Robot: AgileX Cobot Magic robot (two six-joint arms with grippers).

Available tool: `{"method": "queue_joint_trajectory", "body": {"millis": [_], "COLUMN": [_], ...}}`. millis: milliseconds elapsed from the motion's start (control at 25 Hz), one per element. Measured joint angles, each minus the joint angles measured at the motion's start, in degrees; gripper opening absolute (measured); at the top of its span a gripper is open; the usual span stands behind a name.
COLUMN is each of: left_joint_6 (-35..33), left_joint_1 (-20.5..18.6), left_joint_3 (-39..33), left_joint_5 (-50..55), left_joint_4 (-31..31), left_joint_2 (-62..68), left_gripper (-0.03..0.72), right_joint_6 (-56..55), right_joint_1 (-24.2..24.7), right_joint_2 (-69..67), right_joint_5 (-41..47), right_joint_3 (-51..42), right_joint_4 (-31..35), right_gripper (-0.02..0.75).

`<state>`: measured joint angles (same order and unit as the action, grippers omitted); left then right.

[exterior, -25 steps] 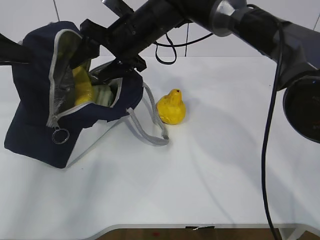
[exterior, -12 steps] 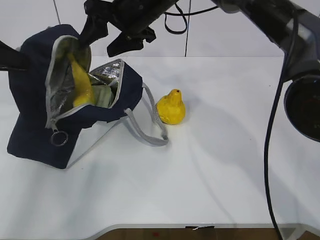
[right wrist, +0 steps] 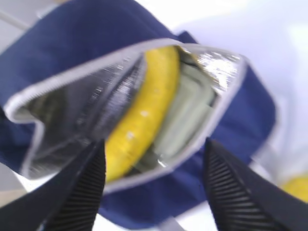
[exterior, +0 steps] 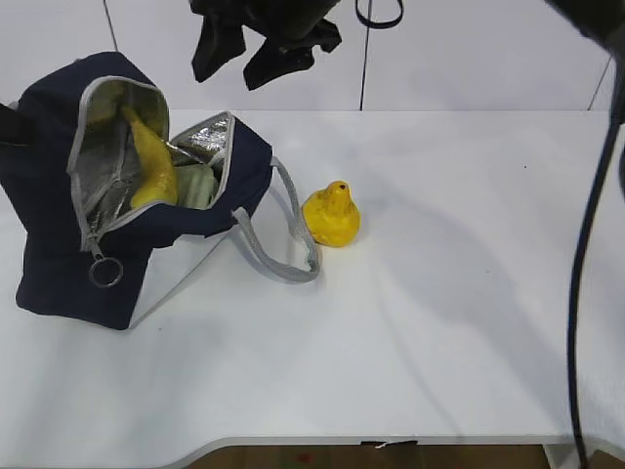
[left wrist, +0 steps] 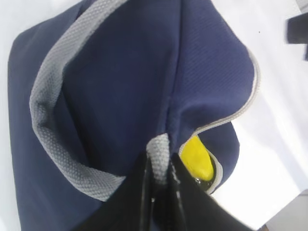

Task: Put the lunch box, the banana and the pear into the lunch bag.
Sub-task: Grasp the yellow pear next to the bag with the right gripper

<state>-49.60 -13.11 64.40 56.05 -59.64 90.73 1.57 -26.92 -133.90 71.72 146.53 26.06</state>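
The navy lunch bag [exterior: 59, 264] stands open at the left of the table, its foil lining showing. The banana [exterior: 151, 161] leans inside it, next to the pale green lunch box [exterior: 198, 184]. The pear [exterior: 332, 217] sits on the table just right of the bag's grey handle. My right gripper [exterior: 256, 54] hangs open and empty above the bag's mouth. In the right wrist view it [right wrist: 154, 192] looks down on the banana [right wrist: 144, 110] and lunch box [right wrist: 185, 120]. My left gripper [left wrist: 160, 166] is shut on the bag's other grey handle [left wrist: 159, 151] at the back.
The loose grey handle loop [exterior: 283, 249] lies on the table between the bag and the pear. The zipper's ring pull [exterior: 103, 272] hangs at the bag's front. White table [exterior: 439, 313] stretches to the right and front. A black cable [exterior: 586, 244] hangs at the right edge.
My right gripper has risen out of the bag's mouth, open, leaving the banana inside. The bag's mouth has tipped a little left. The pear has not moved.
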Motion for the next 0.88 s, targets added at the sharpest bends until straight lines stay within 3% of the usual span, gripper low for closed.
{"method": "queue_joint_trajectory", "body": {"millis": [400,560,880], "left_joint_6": [0.0,0.53,1.35], "left_joint_1": [-0.17,-0.17,-0.17], "left_joint_3": [0.0,0.0,0.0], "left_joint_5": [0.61,0.82,1.82], "left_joint_4": [0.35,0.35,0.35], "left_joint_2": [0.0,0.0,0.0], "left_gripper": [0.024,0.024,0.024], "right_joint_6": [-0.03,-0.53,-0.84], "right_joint_1": [0.0,0.0,0.09], "right_joint_2": [16.09,16.06,10.79], "right_joint_5": [0.0,0.0,-0.21], "right_joint_3": [-25.71,-28.02,-28.16], "right_joint_4": [-19.38,-25.47,-29.46], "right_gripper": [0.491,0.491,0.491]}}
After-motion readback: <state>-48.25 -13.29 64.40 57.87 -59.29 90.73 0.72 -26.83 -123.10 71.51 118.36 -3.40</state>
